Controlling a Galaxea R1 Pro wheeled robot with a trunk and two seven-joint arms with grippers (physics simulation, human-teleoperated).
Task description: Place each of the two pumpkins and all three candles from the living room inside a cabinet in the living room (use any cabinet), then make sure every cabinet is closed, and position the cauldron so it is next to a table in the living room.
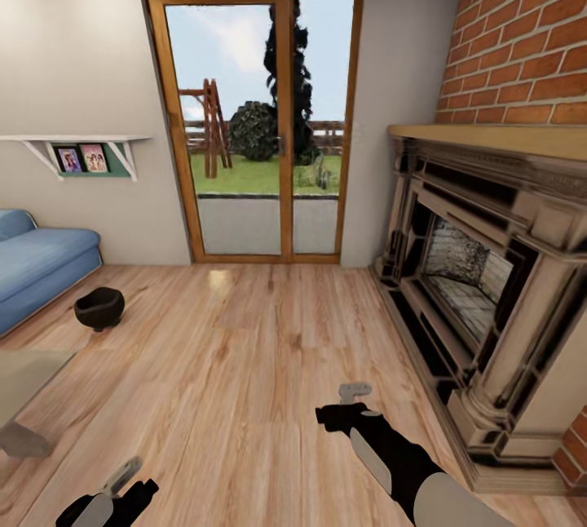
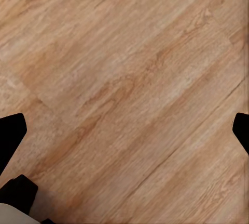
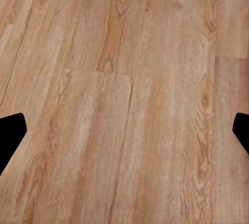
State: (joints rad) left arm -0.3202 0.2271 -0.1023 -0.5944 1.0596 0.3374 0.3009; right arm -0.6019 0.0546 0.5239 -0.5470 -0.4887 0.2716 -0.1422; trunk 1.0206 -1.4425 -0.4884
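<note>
Black and round, one cauldron (image 1: 99, 307) with a wide open mouth is standing on the wooden floor (image 1: 244, 364), just beside the blue sofa (image 1: 37, 262) and near the glossy surface (image 1: 24, 384). Two pincers, left (image 2: 124, 130) and right (image 3: 124, 130), are hanging over bare boards, both spread wide and holding nothing.

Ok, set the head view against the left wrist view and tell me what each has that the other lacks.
Head view alone: the cauldron on the floor by the blue sofa, a corner of the table, the glass door, the fireplace, and the right hand. Left wrist view alone: close wood grain framed by two spread dark fingertips. Shared: the plank floor and the left hand, open and empty.
</note>
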